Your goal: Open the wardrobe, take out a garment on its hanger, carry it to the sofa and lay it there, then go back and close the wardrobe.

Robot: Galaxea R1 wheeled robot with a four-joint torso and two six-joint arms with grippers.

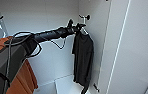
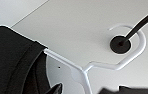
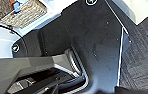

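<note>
Head view: wardrobe [image 1: 130, 47] open; left gripper [image 1: 78, 26] at the neck of the hanger [image 1: 84, 30]; garment [image 1: 83, 58] hangs from it near the right inner wall; orange garment [image 1: 25, 75] hangs apart.
Grip: closed or not, cannot tell.
Left wrist view: hanger hook [image 2: 136, 47] looped over black rod [image 2: 140, 23], which the head view hardly resolves.
Right wrist view: robot body over grey carpet [image 3: 140, 62].
Risk: hook could snag the rod if pulled straight out.

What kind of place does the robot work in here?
Probably the inside of an open wardrobe in a room: white walls, a black garment on a white hanger hooked over a dark rail, and an orange garment beside it. The left gripper reaches in.
</note>
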